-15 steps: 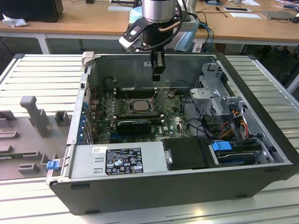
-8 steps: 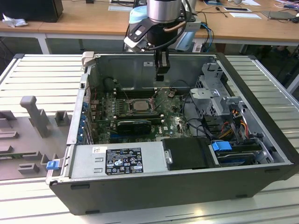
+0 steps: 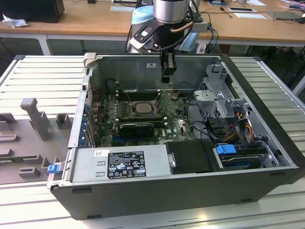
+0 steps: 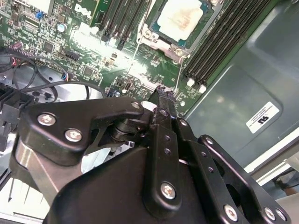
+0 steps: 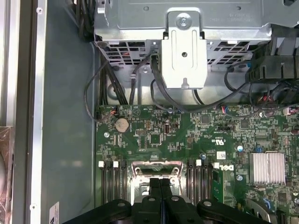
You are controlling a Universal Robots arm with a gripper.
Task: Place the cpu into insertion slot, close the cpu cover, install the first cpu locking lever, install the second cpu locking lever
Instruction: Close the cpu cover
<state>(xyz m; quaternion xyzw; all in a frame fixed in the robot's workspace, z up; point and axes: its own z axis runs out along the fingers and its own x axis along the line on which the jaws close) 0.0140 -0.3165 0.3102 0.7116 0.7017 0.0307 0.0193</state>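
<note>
square cpu (image 4: 180,18), pale silver, brownish smudges

The cpu (image 4: 180,18) is seen with a pale matt metal top, smeared brownish, framed by the bright bare metal of the cpu cover (image 4: 154,37) on a glossy green circuit board (image 5: 154,135). The gripper (image 4: 163,95) is finished in matt black with shiny screw heads. In the exterior view, the case (image 3: 128,71) is shown in dull grey sheet metal, with a pale wooden desk (image 3: 86,21) at its twelve o'clock.
</note>
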